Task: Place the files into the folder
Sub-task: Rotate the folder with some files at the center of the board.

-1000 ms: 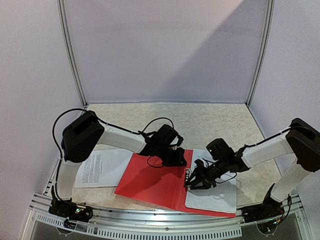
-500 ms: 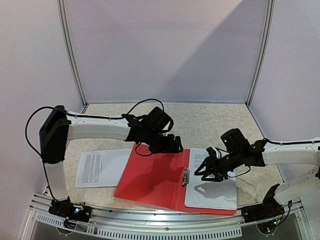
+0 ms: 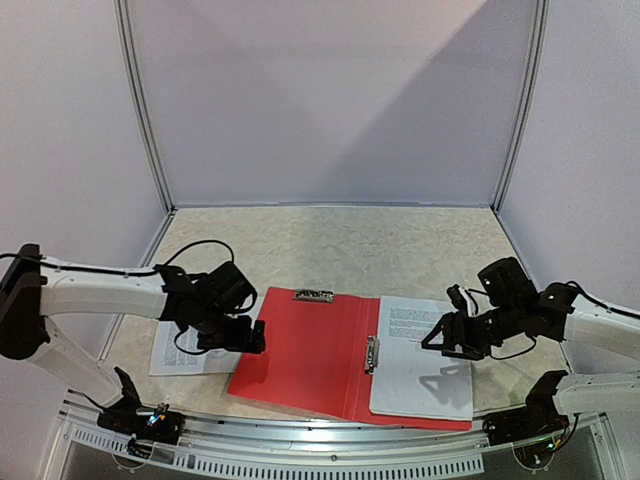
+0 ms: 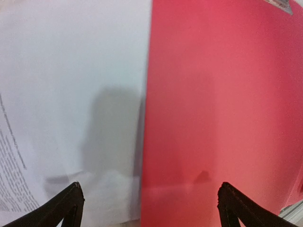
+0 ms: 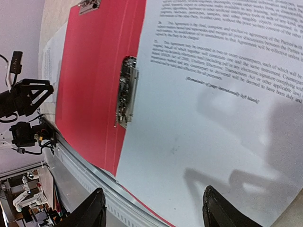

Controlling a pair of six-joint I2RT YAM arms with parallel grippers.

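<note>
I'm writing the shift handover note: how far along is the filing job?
Done: the folder lies open with one sheet on its right cover, beside the clip. In hand: nothing; left tool and right tool are open, empty. Left: the other sheet lies outside, by the left cover.

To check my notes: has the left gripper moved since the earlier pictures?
Yes. The left gripper went leftward, from near the centre clip of the folder to its left edge.
</note>
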